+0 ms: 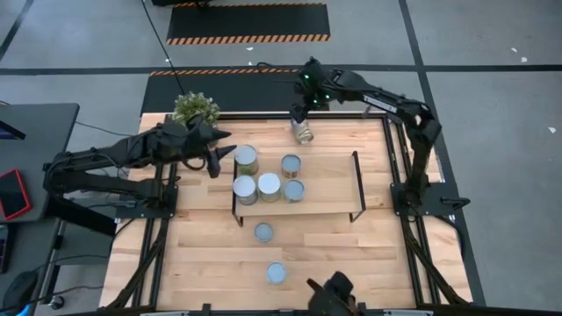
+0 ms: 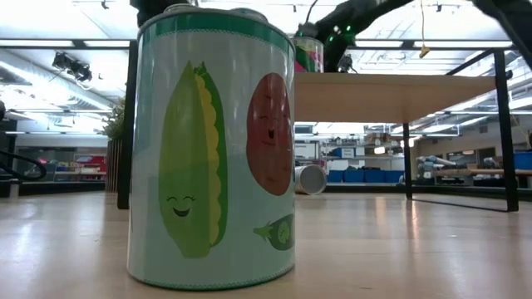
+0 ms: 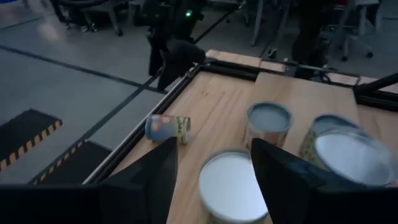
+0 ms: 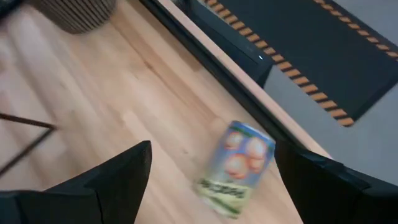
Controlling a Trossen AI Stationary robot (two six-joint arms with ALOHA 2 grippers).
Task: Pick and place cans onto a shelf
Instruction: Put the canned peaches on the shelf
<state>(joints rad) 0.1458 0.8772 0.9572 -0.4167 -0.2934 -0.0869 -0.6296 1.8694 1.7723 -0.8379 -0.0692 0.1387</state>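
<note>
**One can on its side behind the shelf**

Start at the left of the shelf (image 1: 299,180). The left gripper (image 1: 221,149) reaches in flat over the table, just beside the shelf's left end. Its fingers (image 3: 140,180) are about half open, above a standing can (image 1: 246,158).

On the shelf board, five cans stand up straight near the left end, round tops to the sky. Two more cans (image 1: 263,232) stand on the table in front of the shelf.

Behind the shelf, near the table's back edge, lies the tipped can (image 1: 304,132). It is on its side, and its long way points toward the front of the table. It has pictures on its label (image 4: 236,165).

The right gripper (image 1: 299,112) hangs right above the tipped can. Its fingers (image 4: 118,174) are spread apart and hold nothing.
</note>
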